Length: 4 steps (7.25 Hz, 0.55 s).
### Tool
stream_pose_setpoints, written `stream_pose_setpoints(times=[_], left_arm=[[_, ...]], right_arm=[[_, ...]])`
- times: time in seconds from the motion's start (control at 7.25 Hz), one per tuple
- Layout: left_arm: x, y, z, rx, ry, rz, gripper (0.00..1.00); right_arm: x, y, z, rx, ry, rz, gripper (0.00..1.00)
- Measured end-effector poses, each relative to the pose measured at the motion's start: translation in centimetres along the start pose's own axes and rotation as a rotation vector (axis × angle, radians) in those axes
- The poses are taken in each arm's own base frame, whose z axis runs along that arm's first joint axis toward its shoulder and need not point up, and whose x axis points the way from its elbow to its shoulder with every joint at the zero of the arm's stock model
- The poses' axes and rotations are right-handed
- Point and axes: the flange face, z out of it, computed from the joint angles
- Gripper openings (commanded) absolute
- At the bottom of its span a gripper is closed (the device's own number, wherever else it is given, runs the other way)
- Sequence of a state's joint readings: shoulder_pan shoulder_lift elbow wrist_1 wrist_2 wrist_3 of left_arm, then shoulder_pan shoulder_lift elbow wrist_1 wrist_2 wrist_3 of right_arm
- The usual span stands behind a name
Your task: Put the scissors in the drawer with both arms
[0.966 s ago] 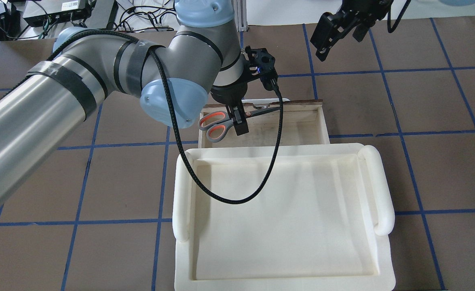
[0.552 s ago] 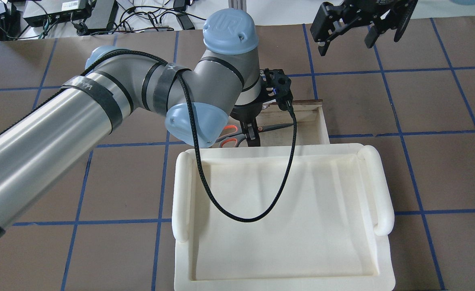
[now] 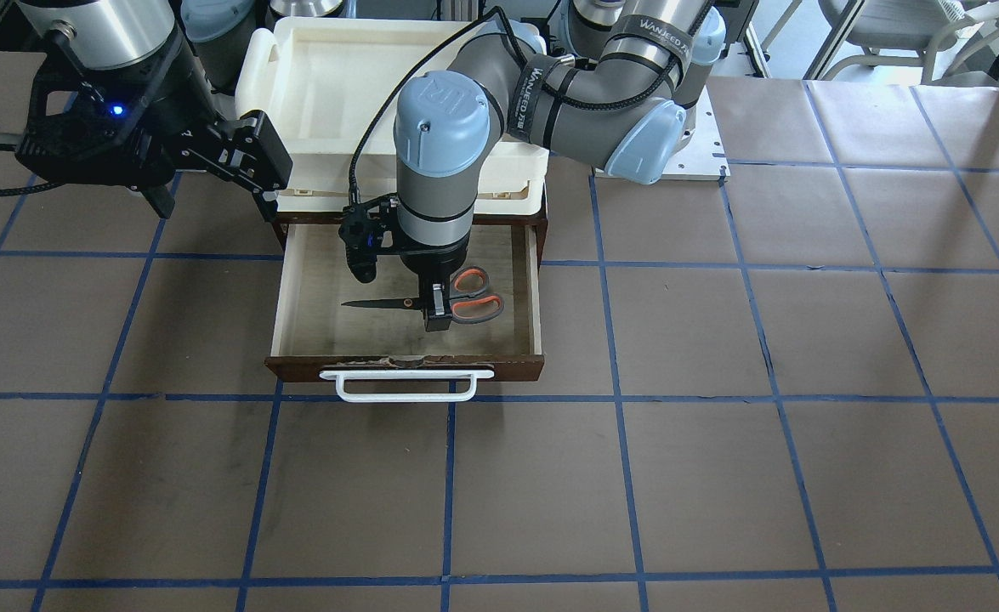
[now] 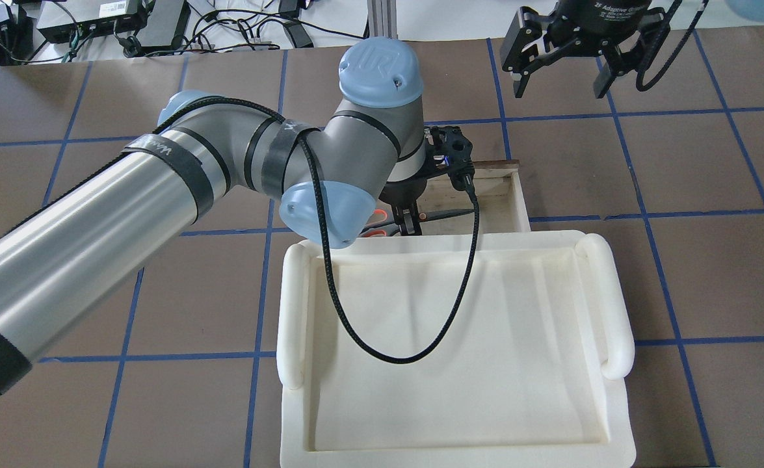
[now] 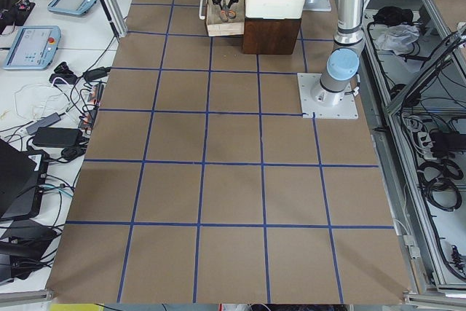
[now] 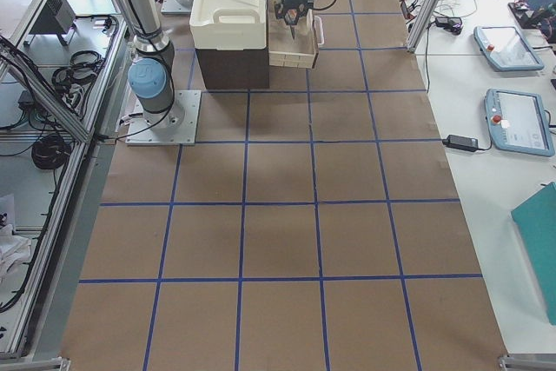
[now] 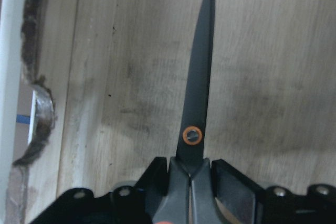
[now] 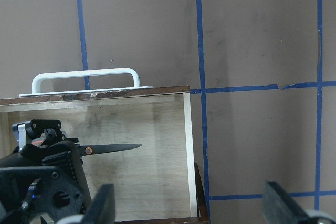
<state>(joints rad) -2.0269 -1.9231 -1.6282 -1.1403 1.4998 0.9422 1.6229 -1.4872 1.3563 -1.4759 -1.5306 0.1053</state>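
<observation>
Left claw (image 3: 436, 319) is clamped on your scissors (image 3: 468, 297) down inside the open drawer (image 3: 405, 367), right claw (image 4: 558, 78) hangs open, so you've only got letting go and shutting left.

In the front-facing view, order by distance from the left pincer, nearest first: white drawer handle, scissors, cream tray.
1. scissors, gripped by the left pincer, in the drawer.
2. white handle, on the drawer front.
3. cream tray, atop the cabinet.
</observation>
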Motion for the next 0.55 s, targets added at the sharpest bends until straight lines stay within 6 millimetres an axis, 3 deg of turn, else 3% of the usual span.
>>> stream_pose_setpoints(times=[0.14,0.28,0.55], left_arm=[[0.18,-0.25,0.66,-0.006,0.007,0.006,0.37],[0.48,-0.52,1.22,-0.012,0.013,0.012,0.95],[0.9,-0.89,1.51,-0.01,0.018,-0.007,1.0]], right_arm=[[0.02,0.01,0.0,0.001,0.002,0.001,1.0],[0.02,0.0,-0.02,0.003,0.002,0.002,1.0],[0.0,-0.07,-0.05,0.01,0.001,0.0,1.0]])
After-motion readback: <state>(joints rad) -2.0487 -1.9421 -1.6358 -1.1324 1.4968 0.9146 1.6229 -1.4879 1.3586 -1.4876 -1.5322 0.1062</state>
